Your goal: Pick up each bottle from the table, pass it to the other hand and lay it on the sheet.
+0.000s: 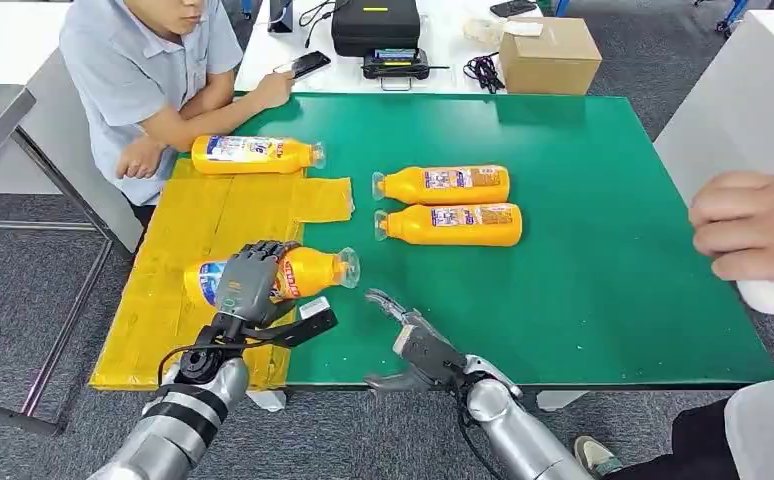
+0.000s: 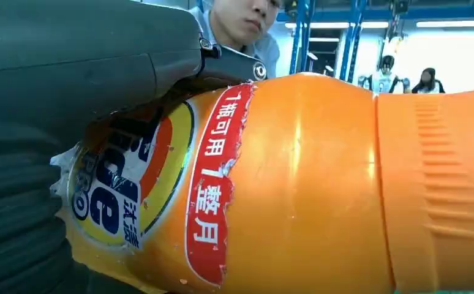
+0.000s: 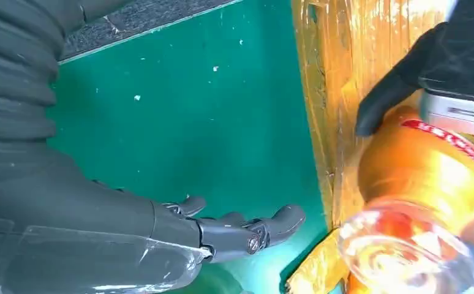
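An orange bottle (image 1: 308,272) with a clear cap lies over the near part of the yellow sheet (image 1: 193,220), and my left hand (image 1: 250,280) grips it around the label. The left wrist view shows the bottle (image 2: 308,184) close up under my left hand (image 2: 69,73). My right hand (image 1: 408,335) is open over the green table (image 1: 603,200), just right of the bottle's cap. In the right wrist view its fingers (image 3: 265,229) are spread, apart from the bottle (image 3: 424,177). A second bottle (image 1: 253,153) lies at the sheet's far edge. Two more bottles (image 1: 443,184) (image 1: 450,224) lie side by side mid-table.
A person (image 1: 143,80) sits at the far left corner, arms beside the sheet. Another person's hand (image 1: 753,225) holds a white object (image 1: 769,296) at the right edge. A cardboard box (image 1: 549,55), a black case (image 1: 375,25) and a phone (image 1: 308,64) stand behind the table.
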You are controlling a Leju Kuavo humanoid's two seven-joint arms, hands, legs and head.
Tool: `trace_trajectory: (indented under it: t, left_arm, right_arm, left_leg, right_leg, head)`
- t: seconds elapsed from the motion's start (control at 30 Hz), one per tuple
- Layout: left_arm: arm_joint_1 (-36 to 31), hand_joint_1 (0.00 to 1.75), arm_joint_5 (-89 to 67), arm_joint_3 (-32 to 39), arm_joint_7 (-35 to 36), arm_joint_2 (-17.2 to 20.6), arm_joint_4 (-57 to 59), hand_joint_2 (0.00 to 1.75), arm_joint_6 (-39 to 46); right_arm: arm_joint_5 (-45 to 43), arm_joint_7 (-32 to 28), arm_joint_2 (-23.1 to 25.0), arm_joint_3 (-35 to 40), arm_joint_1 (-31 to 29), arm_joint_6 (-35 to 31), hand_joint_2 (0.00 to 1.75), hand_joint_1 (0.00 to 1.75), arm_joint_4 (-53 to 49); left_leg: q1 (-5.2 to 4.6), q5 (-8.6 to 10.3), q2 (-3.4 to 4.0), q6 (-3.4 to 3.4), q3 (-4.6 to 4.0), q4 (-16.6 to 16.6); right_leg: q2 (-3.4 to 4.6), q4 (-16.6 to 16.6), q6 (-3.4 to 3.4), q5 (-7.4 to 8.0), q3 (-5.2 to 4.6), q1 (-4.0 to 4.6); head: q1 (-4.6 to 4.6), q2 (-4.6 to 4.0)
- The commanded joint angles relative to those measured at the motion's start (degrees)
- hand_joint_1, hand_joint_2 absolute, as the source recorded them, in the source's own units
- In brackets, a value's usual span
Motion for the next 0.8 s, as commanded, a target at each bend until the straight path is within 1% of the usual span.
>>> trace_trajectory:
  t: [0.03,0.2,0.27,0.3,0.33,0.43,0.47,0.5,0.53,0.57,0.6,0.63,0.67,0.8]
  left_arm:
    - [-7.9,1.75,-6.1,-7.7,10.8,5.4,13.4,1.75,-6.9]
    - [-8.8,1.75,-6.7,-7.8,11.4,6.4,17.9,1.75,-5.5]
    - [-8.7,1.75,-6.6,-7.7,11.3,6.5,18.3,1.75,-5.4]
    - [-8.7,1.75,-6.6,-7.7,11.3,6.5,18.3,1.75,-5.4]
    - [-8.7,1.73,-7.5,-8.2,12.0,6.4,18.8,1.75,-5.3]
    - [-9.9,1.75,-9.4,-9.3,13.7,6.6,20.3,1.75,-6.9]
    - [-10.0,1.75,-9.4,-9.1,13.9,6.7,20.6,1.75,-7.1]
    - [-10.2,1.54,-9.5,-9.2,13.9,6.7,20.7,1.75,-7.3]
    - [-10.2,1.40,-8.8,-8.6,13.3,6.4,21.1,1.75,-7.0]
    - [-10.1,1.17,-8.4,-8.5,12.8,6.2,21.2,1.75,-7.0]
    - [-9.9,0.98,-7.8,-8.1,12.1,5.8,21.3,1.75,-6.9]
    - [-9.7,0.09,-7.2,-7.7,11.6,5.5,21.2,1.75,-6.8]
    - [-9.5,0.00,-6.8,-7.6,10.9,5.2,21.3,1.75,-7.3]
    - [-9.3,0.00,-5.5,-7.1,9.8,4.4,21.0,1.75,-8.7]
  right_arm:
    - [0.5,0.0,0.7,-1.0,-2.1,1.0,1.75,0.00,3.0]
    - [0.8,0.0,1.0,-1.2,-1.9,1.3,1.75,0.00,2.9]
    - [0.8,0.0,1.0,-1.3,-1.8,1.2,1.75,0.00,3.0]
    - [0.8,0.0,1.0,-1.3,-1.8,1.2,1.75,0.00,3.0]
    - [0.8,0.0,1.0,-1.3,-1.7,1.2,1.75,0.00,3.1]
    - [0.8,-0.1,1.1,-1.3,-2.0,1.6,1.75,0.00,3.5]
    - [0.8,-0.1,1.2,-1.3,-2.1,1.6,1.75,0.00,3.6]
    - [0.8,-0.1,1.3,-1.3,-2.1,1.6,1.75,0.00,3.7]
    - [0.9,-0.1,1.5,-1.3,-2.2,1.4,1.75,0.00,4.0]
    - [0.9,-0.1,1.5,-1.3,-2.1,1.4,1.75,0.00,3.9]
    - [1.0,-0.2,1.4,-1.2,-1.9,1.3,1.75,0.00,3.8]
    - [1.1,-0.2,1.4,-1.2,-1.8,1.2,1.75,0.00,3.6]
    - [1.1,-0.2,1.3,-1.3,-1.6,1.0,1.75,0.00,3.4]
    - [1.3,-0.3,1.1,-1.3,-1.3,1.0,1.75,0.00,2.8]
  left_leg:
    - [0.03,-0.05,0.06,-0.09,0.15,0.0]
    - [0.07,-0.09,0.22,-0.14,0.27,0.0]
    - [0.07,-0.06,0.10,-0.11,0.20,0.0]
    - [0.11,-0.11,0.17,-0.17,0.30,0.0]
    - [0.09,-0.05,0.12,-0.12,0.19,0.0]
    - [0.10,-0.10,0.10,-0.14,0.32,0.0]
    - [0.07,-0.03,0.10,-0.10,0.18,0.0]
    - [0.11,-0.09,0.18,-0.16,0.29,0.0]
    - [0.09,-0.02,0.14,-0.12,0.19,0.0]
    - [0.09,-0.03,0.14,-0.13,0.22,0.0]
    - [0.07,0.00,0.11,-0.11,0.17,0.0]
    - [0.09,-0.05,0.17,-0.16,0.27,0.0]
    - [0.10,-0.07,0.18,-0.19,0.34,0.0]
    - [0.10,-0.01,0.12,-0.23,0.34,0.0]
  right_leg:
    - [0.03,0.0,-0.11,-0.04,0.12,0.03]
    - [0.16,0.0,-0.18,-0.04,0.19,0.08]
    - [0.05,0.0,-0.13,-0.05,0.14,0.07]
    - [0.11,0.0,-0.18,-0.10,0.23,0.11]
    - [0.08,0.0,-0.12,-0.05,0.12,0.08]
    - [0.07,0.0,-0.15,-0.10,0.28,0.08]
    - [0.08,0.0,-0.10,-0.03,0.13,0.05]
    - [0.14,0.0,-0.16,-0.07,0.23,0.10]
    - [0.11,0.0,-0.11,-0.01,0.14,0.06]
    - [0.11,0.0,-0.13,-0.02,0.17,0.07]
    - [0.09,0.0,-0.10,0.00,0.12,0.05]
    - [0.14,0.1,-0.17,-0.04,0.20,0.08]
    - [0.14,0.1,-0.20,-0.06,0.25,0.09]
    - [0.07,0.0,-0.32,0.03,0.24,0.10]
  head:
    - [0.00,0.00]
    - [0.00,0.00]
    - [0.02,0.00]
    - [0.00,0.00]
    - [0.00,0.00]
    - [0.00,0.00]
    - [0.02,0.00]
    - [0.02,0.00]
    - [0.00,0.00]
    - [0.02,0.00]
    - [0.02,0.00]
    - [0.00,0.00]
    - [0.02,0.00]
    - [0.00,0.00]
